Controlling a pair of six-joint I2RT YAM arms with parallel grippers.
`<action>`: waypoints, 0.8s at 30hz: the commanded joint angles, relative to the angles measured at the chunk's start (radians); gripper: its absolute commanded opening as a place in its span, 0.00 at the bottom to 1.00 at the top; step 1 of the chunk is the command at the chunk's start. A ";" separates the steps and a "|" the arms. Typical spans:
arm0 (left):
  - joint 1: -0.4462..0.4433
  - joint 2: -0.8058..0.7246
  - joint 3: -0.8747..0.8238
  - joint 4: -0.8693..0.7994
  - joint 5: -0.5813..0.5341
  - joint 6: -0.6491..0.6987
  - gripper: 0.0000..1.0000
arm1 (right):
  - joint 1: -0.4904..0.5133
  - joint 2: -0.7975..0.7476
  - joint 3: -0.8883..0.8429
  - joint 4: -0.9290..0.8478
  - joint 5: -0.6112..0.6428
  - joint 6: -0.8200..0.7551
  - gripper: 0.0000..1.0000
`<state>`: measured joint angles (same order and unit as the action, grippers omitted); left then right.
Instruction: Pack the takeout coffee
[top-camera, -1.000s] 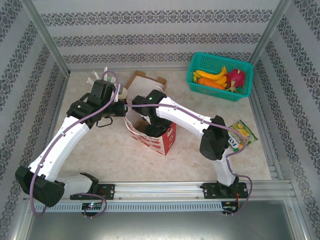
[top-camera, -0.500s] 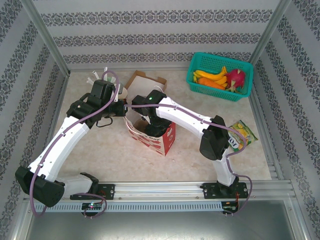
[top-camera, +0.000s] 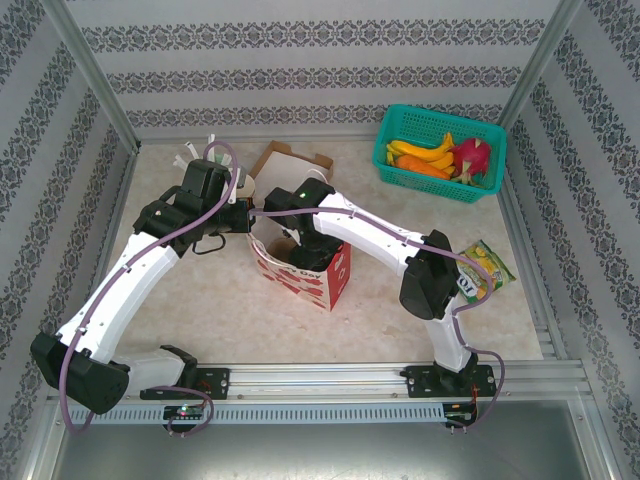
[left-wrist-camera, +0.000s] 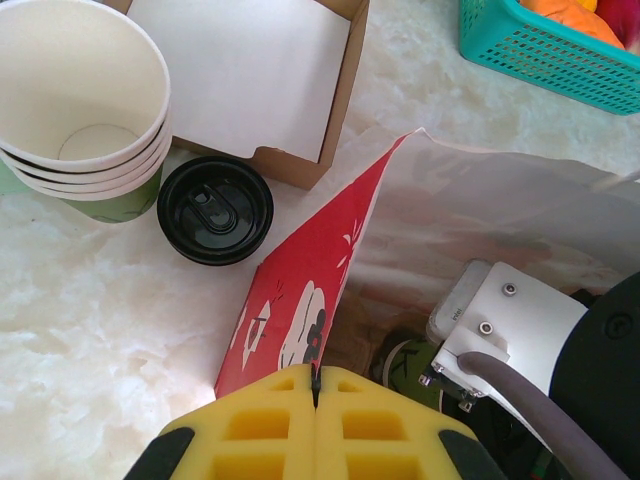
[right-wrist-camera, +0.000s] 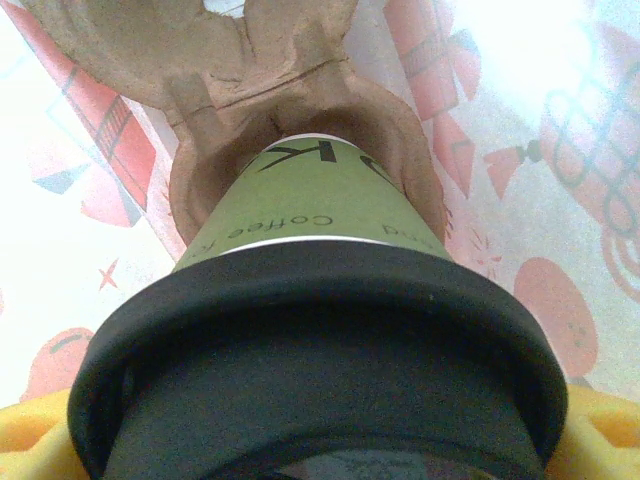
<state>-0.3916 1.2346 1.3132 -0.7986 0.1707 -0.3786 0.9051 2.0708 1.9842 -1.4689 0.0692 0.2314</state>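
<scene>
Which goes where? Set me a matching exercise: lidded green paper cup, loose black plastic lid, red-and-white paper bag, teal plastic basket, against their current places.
1. green paper cup with black plastic lid
2. loose round black plastic lid
3. red-and-white paper bag
4. teal plastic basket

A. edge pinched by the shut left gripper
B. far right corner, holding fruit
C. flat on the table beside stacked paper cups
D. in the right gripper, above the brown pulp carrier

Pairs: 1-D, 2-C, 3-A, 4-B

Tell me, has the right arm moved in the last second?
No. The right arm, holding the cup inside the bag, has held still.
</scene>
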 joint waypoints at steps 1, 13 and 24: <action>-0.007 0.003 0.020 0.015 0.001 0.015 0.00 | -0.004 -0.020 -0.013 0.007 0.001 0.000 0.52; -0.006 0.004 0.017 0.015 0.002 0.011 0.00 | -0.007 -0.020 -0.013 0.019 -0.002 0.000 0.52; -0.006 0.005 0.017 0.015 0.003 0.010 0.00 | -0.006 -0.017 -0.016 0.019 -0.007 -0.001 0.52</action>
<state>-0.3916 1.2354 1.3132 -0.7982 0.1707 -0.3786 0.9051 2.0708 1.9797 -1.4601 0.0685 0.2314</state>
